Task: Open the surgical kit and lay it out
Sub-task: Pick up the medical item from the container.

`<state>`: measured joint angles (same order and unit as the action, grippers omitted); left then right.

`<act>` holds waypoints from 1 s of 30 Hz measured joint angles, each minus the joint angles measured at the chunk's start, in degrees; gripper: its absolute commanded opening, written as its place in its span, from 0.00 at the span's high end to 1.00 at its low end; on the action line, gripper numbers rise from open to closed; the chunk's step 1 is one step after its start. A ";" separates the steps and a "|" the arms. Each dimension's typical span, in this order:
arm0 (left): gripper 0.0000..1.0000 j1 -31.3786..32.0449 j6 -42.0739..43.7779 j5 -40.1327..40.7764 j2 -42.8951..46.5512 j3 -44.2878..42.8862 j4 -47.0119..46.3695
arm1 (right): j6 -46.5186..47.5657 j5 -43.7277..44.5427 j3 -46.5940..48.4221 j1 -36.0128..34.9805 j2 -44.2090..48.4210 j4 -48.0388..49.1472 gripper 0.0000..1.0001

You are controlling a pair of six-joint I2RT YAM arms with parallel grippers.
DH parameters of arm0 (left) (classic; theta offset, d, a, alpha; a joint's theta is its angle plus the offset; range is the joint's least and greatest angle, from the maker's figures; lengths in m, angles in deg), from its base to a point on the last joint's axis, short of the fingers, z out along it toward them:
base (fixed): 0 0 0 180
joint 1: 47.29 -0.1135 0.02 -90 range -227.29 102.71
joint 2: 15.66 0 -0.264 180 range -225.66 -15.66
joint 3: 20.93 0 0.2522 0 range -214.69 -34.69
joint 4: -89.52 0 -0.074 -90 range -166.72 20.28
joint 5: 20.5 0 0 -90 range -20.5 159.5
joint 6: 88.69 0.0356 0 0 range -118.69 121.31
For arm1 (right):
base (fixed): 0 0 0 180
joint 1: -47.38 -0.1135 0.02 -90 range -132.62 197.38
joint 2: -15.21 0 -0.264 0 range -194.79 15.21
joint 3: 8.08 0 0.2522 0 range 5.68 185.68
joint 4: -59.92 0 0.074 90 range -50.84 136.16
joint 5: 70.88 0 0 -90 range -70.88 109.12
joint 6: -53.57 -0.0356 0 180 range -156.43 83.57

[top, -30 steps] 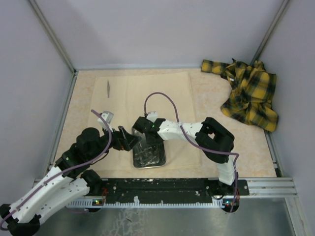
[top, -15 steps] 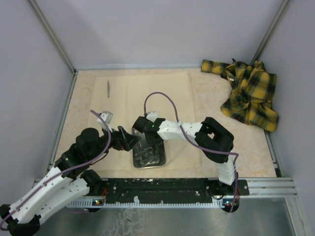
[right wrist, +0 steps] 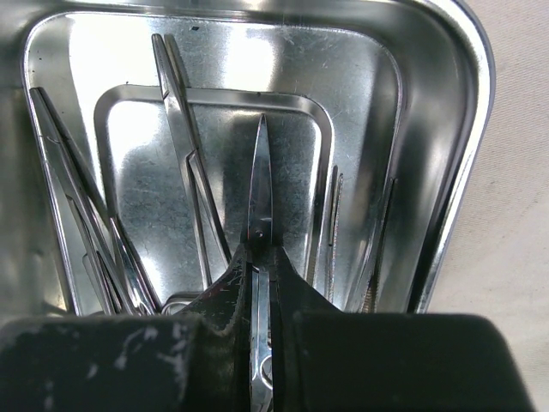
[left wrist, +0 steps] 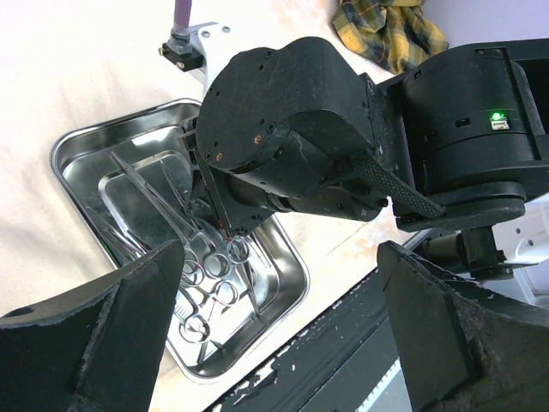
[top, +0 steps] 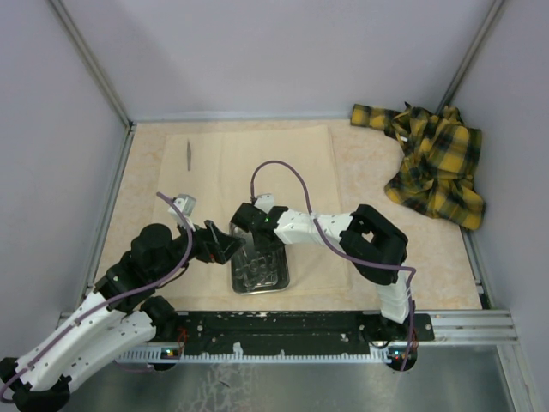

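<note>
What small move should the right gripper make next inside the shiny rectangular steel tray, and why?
Probably lift straight up. The right gripper is shut on one thin pointed steel instrument, with other instruments close beside it in the shiny rectangular steel tray; one thin metal tool already lies on the pale beige cloth.

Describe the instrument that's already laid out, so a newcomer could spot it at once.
Find the pale beige cloth spread mid-table. Toward its far left corner lies one thin metal instrument. It alone lies on cloth; the rest sit in the steel tray.
</note>
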<state>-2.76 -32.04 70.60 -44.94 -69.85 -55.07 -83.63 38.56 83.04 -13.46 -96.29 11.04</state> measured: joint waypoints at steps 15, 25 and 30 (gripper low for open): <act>0.00 0.00 -0.02 0.22 0.22 0.00 0.02 | 0.00 0.02 -1.16 0.00 0.90 0.81 1.00; 0.00 0.00 -0.04 0.42 0.59 0.00 0.02 | 0.02 0.22 -2.08 0.00 4.13 0.87 1.00; 0.00 0.00 -0.04 0.46 0.96 0.00 0.02 | 0.02 0.44 -2.38 0.00 5.73 0.98 1.00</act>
<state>-2.76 -32.08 71.06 -43.98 -69.85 -55.05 -83.61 39.00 80.66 -13.46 -90.56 12.03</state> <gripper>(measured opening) 0.997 0.033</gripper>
